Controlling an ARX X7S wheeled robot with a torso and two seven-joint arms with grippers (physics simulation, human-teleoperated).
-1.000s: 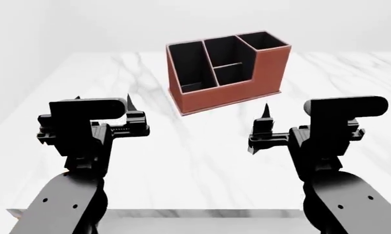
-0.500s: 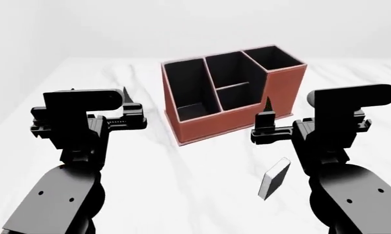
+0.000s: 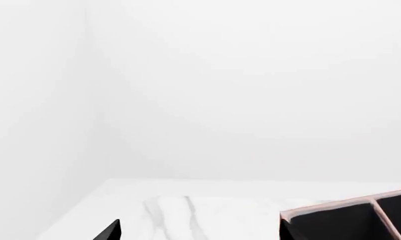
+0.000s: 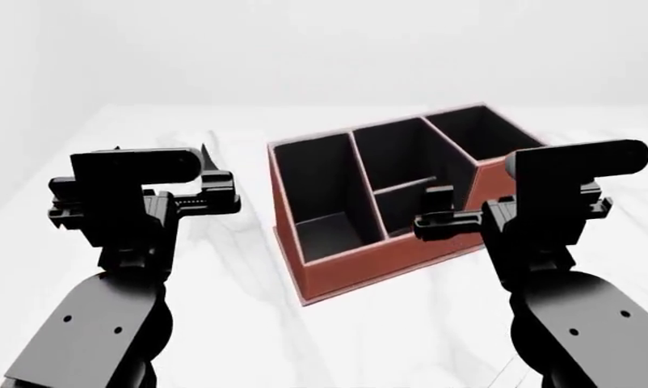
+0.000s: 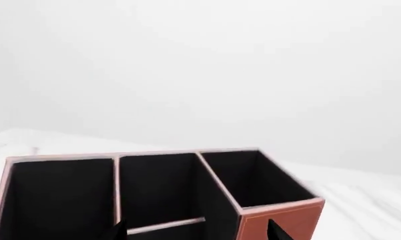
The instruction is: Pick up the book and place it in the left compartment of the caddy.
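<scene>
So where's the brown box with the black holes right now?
In the head view the caddy sits on the marble table, middle of the picture, between the left gripper and the right gripper.

A white marble tabletop with faint grey veining [image 4: 237, 323] fills the head view from nine o'clock to three o'clock and down to six. Beyond its far edge, toward twelve o'clock, stand plain white matte walls [image 3: 254, 90], meeting in a soft vertical corner at eleven o'clock under even, shadowless light
</scene>
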